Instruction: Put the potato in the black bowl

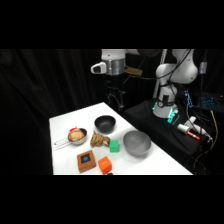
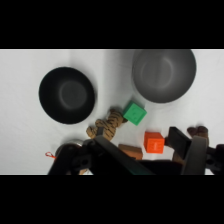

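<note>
On the counter (image 1: 62, 122) you have three bowls: one black bowl (image 1: 105, 123), one grey bowl (image 1: 137, 143) and one small metal handled bowl (image 1: 76, 136), with one potato (image 1: 76, 134) in that last one. You also have one brown striped lump (image 1: 99, 140), one green cube (image 1: 114, 146), one orange cube (image 1: 105, 164) and one brown block with a blue top (image 1: 86, 161).

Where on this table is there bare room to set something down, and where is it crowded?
Bare white table lies along the far left edge, behind the black bowl and the metal handled bowl holding the potato. Another patch lies near the front right, past the grey bowl. The middle is crowded: striped lump, green cube, orange cube, brown block.
</note>
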